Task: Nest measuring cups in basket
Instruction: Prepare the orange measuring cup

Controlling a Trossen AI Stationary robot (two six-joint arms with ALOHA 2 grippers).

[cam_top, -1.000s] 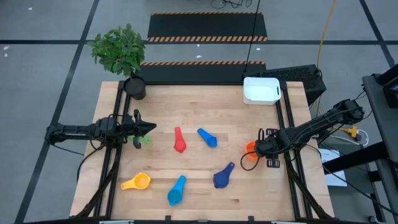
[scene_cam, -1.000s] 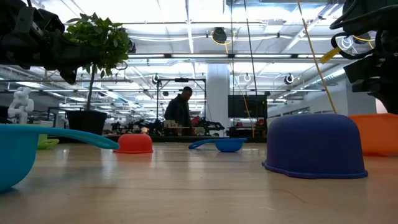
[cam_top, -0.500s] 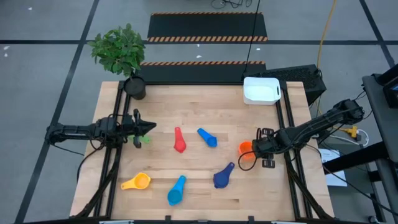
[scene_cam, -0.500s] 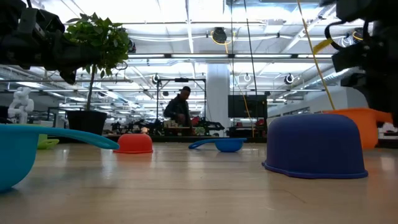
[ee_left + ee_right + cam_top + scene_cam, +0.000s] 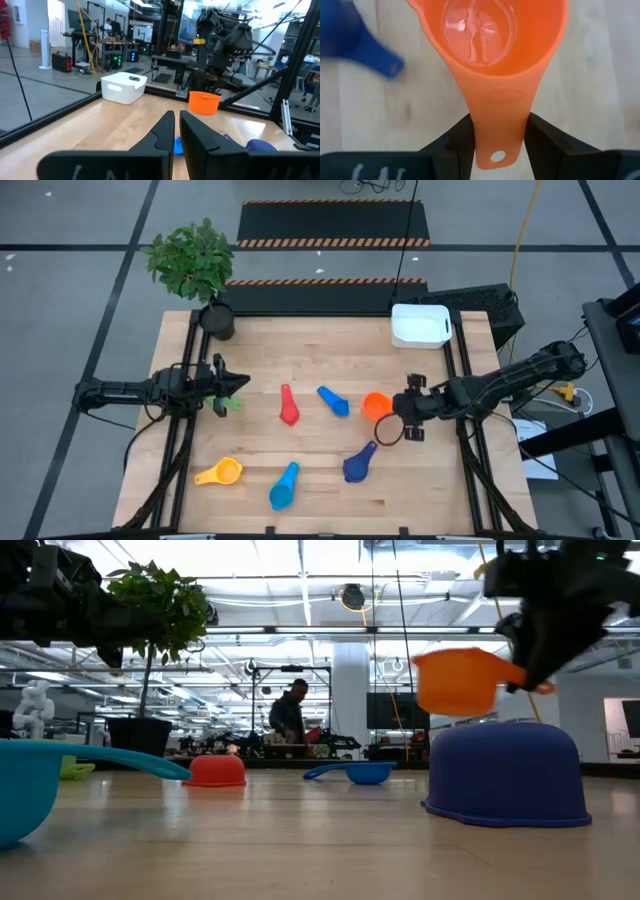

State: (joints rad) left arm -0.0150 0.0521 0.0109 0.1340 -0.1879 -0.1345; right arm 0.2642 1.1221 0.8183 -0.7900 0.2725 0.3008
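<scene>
The orange measuring cup (image 5: 376, 404) hangs above the table right of centre, with my right gripper (image 5: 402, 415) shut on its handle. The low view shows the orange cup (image 5: 455, 680) above the upside-down dark blue cup (image 5: 508, 772). On the table lie the red cup (image 5: 289, 407), medium blue cup (image 5: 333, 401), dark blue cup (image 5: 358, 464), light blue cup (image 5: 284, 486) and yellow cup (image 5: 219, 473). The white basket (image 5: 420, 325) stands at the far right edge. My left gripper (image 5: 228, 387) waits shut at the left side. My right gripper pinches the orange cup's handle (image 5: 499, 131) between its two fingers, close to the free end with the hole. The fingers (image 5: 454, 142) slant down from the table's right side and lie along the handle, one on each long edge. The cup is lifted clear, bowl opening up.
A dark plant pot (image 5: 217, 320) with a green plant stands at the far left corner. A small green object (image 5: 233, 404) lies just by my left gripper. Black frame rails run along the table's left and right sides. A person stands in the room beyond.
My right gripper has risen and moved toward the table's middle, tipping less steeply downward. The orange cup, which rested on the table near the right rail, is now lifted clear and carried left, above the dark blue cup's height.
</scene>
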